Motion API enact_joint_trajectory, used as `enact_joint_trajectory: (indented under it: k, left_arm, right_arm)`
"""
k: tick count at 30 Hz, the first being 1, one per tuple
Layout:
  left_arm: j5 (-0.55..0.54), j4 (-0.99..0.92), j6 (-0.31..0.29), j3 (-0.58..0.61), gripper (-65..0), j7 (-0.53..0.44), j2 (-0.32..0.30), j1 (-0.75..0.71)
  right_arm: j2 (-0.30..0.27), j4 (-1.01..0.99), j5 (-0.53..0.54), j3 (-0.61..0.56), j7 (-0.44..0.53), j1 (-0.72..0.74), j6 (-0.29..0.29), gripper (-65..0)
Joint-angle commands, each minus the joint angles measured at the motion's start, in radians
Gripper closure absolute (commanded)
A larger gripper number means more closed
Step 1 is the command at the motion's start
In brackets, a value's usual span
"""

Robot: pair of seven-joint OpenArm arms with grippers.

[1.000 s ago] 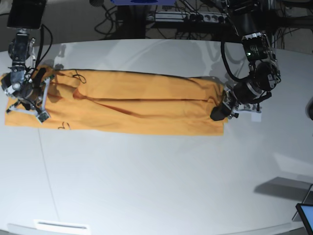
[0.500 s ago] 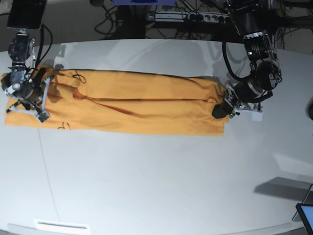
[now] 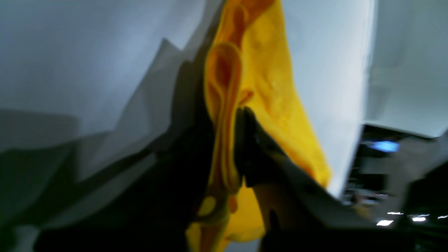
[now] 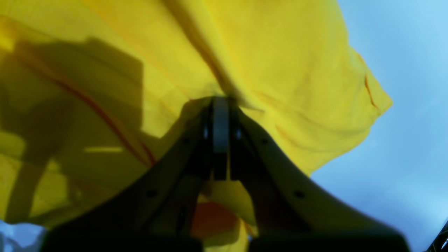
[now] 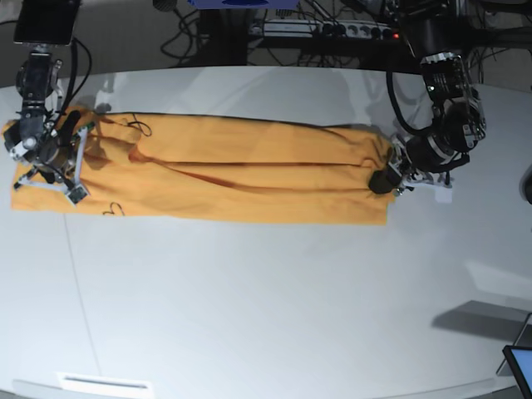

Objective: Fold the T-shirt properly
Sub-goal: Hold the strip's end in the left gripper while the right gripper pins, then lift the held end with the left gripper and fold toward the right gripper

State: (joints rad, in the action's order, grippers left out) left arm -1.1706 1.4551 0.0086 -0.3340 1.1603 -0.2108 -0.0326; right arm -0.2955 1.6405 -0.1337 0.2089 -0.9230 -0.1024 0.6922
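Observation:
The orange-yellow T-shirt [image 5: 233, 179] lies as a long band across the far half of the white table [image 5: 266, 316], folded lengthwise. At its right end my left gripper [image 5: 384, 180] is shut on the cloth. The left wrist view shows stacked layers of the T-shirt [image 3: 273, 87] pinched in the left gripper [image 3: 227, 147]. My right gripper [image 5: 48, 158] holds the band's left end. In the right wrist view the right gripper [image 4: 220, 105] is shut, with a fold of the T-shirt [image 4: 280, 52] caught at its tips.
Cables and a power strip [image 5: 324, 29] run behind the table's far edge. A screen corner [image 5: 519, 366] shows at the lower right. A white strip [image 5: 104, 384] lies near the front left edge.
My left gripper has shut on the shirt's right end and pulled it right and toward the far side. The right gripper shifted slightly toward the far side too, and the band looks straighter.

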Motion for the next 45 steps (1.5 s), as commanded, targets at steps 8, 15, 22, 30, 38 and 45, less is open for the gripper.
enact_joint_trajectory:
  k: [8,15,22,30,38,45]
  left_arm:
    - [0.056,0.126,0.009,-0.007,0.0,-0.018,-0.017,0.020]
    - [0.054,0.212,0.070,0.023,0.0,0.030,0.000,0.024]
    - [0.062,0.258,0.087,0.108,0.0,0.040,0.046,0.029]
    - [0.108,0.318,0.089,0.187,0.0,0.039,0.119,0.033]
    - [0.214,0.352,0.090,0.304,0.0,0.039,0.156,0.035]
    - [0.220,0.347,0.130,0.372,0.0,0.037,0.195,0.069]
  right_arm:
    - [0.022,0.056,-0.007,0.001,-0.014,0.008,0.006,-0.3]
    - [0.026,0.051,-0.007,0.001,-0.014,0.008,0.006,-0.3]
    - [0.026,0.050,-0.007,0.001,-0.014,0.007,0.006,-0.3]
    - [0.026,0.048,-0.007,0.001,-0.014,-0.001,0.006,-0.3]
    - [0.026,0.048,-0.008,0.001,-0.014,-0.001,0.006,-0.3]
    - [0.026,0.046,-0.008,0.001,-0.014,-0.001,0.006,-0.3]
